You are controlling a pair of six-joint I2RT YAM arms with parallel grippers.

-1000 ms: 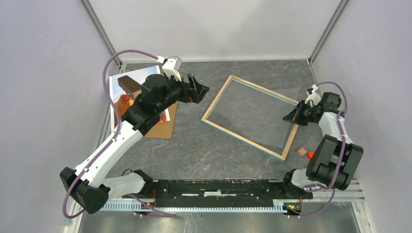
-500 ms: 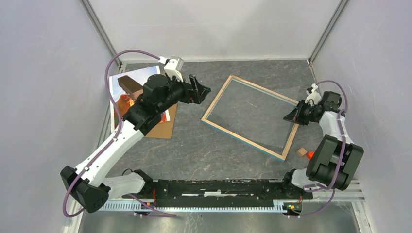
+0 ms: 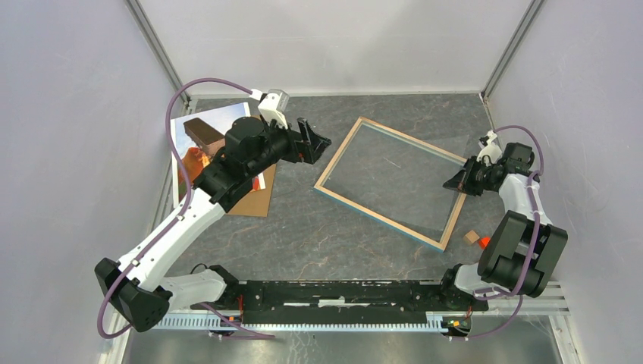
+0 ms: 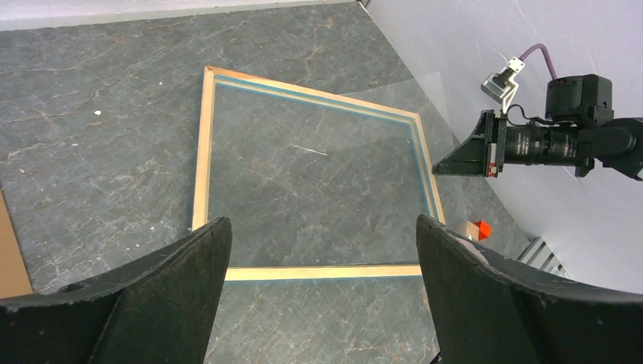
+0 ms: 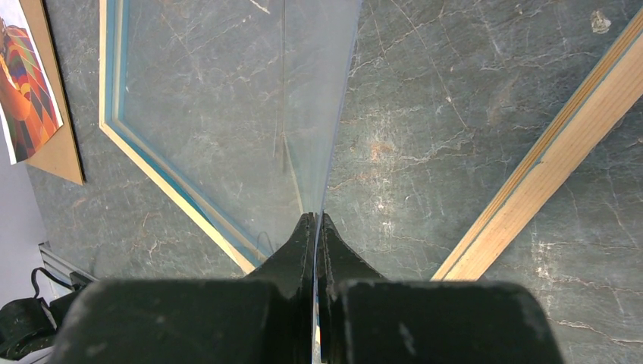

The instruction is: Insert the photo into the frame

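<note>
Early stage, by the look of it. Frame [image 3: 338, 154] lies flat mid-worktop, wood rim up, nothing in it; photo [image 3: 189, 152] lies far left on brown board [image 3: 254, 199], partly under left arm, well apart from frame. Left tool [image 4: 320, 227] wide open, empty, hovers between photo and frame, facing frame. Right tool [image 5: 315, 220] closed on edge of clear pane [image 5: 318, 76] at frame's right side, pane tilted up. Left to do: pick photo, lay it in frame.

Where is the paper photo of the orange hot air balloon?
The photo lies far left in the top view, on the brown backing board, partly under the left arm.
</note>
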